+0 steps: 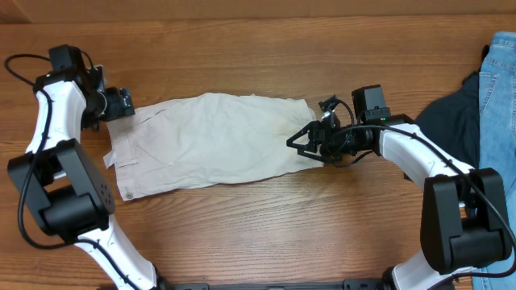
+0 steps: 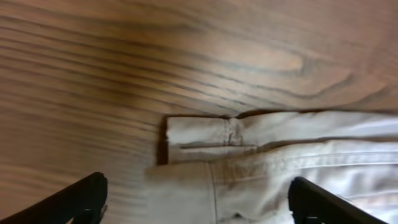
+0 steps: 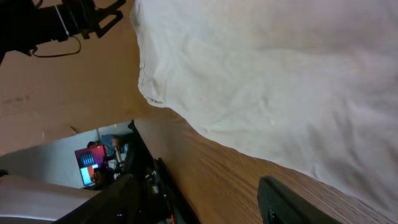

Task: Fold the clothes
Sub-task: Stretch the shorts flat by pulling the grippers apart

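We have two arms, the left arm [image 1: 50, 121] and the right arm [image 1: 415, 153], each with smooth white shells on the long links and blocky black joint housings. Thin black cables [image 1: 16, 64] loop beside them, and a black box camera [image 1: 371, 100] sits at each wrist. The left tool [image 1: 127, 104] and the right tool [image 1: 294, 142] are black, with matte, wedge-shaped fingers [image 2: 78, 200].

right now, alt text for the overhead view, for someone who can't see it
Cream shorts lie flat on a wooden table, waistband left. The left claw is open at the waistband's top corner, the right claw open at the leg end. A dark garment and blue jeans sit far right.
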